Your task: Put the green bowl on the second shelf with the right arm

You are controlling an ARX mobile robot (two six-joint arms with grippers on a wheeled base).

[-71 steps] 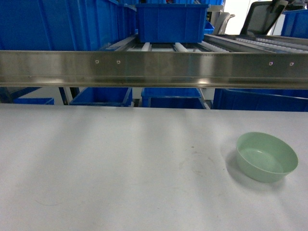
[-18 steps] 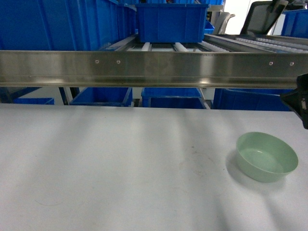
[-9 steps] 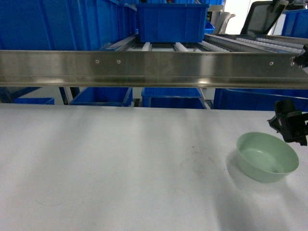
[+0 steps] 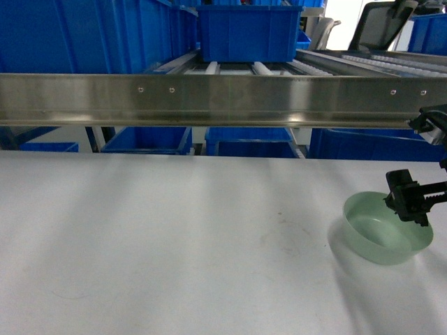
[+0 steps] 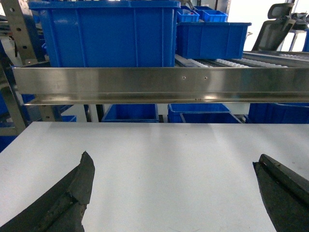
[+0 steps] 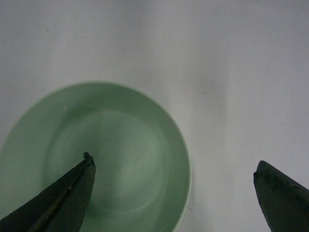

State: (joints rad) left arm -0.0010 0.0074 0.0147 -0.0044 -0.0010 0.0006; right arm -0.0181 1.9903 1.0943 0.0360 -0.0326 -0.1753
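**Right gripper over the bowl rim, nothing held yet**

I have the right gripper [image 6: 174, 193] spread wide above the green bowl [image 4: 385, 236], which sits upright on the white table [image 4: 174, 244] at the near right, close to the right edge of the head view. From the wrist camera, one finger hangs over the bowl's interior and the other over bare table to its right, so the rim's right side lies between them. The jaws hold nothing.

My worries from here:
- The bowl looks light and smooth, with a flared rim. If I close on the wall off-centre, I judge it could tip, or skate across the table instead of seating.
- If I descend too far, the inside finger could press the bowl floor and flip the far edge up.
- A thin rim pinch may let the bowl swing or slip on the lift.

Room to move: the steel front rail [image 4: 209, 98] of the second shelf [image 4: 237, 68] runs across the far side of the table, well above the surface. I expect to have to raise the bowl over that lip before pushing in, otherwise bowl or wrist strikes it. On the rollers the blue crate [image 4: 248, 31] stands far back near the middle; the rollers to its right look open, though I cannot judge the depth.

The left gripper [image 5: 174, 193] is wide open, empty, over bare table on the left, well apart.
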